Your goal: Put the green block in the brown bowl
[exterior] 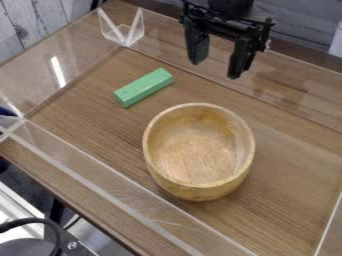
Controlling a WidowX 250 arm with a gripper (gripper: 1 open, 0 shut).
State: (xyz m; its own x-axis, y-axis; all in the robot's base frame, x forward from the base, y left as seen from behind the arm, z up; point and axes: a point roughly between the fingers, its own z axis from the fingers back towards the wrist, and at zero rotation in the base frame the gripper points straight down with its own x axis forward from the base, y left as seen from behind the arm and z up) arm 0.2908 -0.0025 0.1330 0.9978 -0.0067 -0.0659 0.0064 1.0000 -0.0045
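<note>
The green block (143, 87) lies flat on the wooden tabletop, left of centre, angled from lower left to upper right. The brown bowl (199, 149) stands upright and empty in the middle, just right of and nearer than the block. My black gripper (218, 57) hangs at the top of the view, above the table behind the bowl and to the right of the block. Its two fingers are spread apart with nothing between them, and it touches neither object.
A low clear acrylic wall (80, 175) rims the table along the front and left sides. A corner of this wall (122, 28) sits at the back left. A wooden plank wall backs the scene at upper left.
</note>
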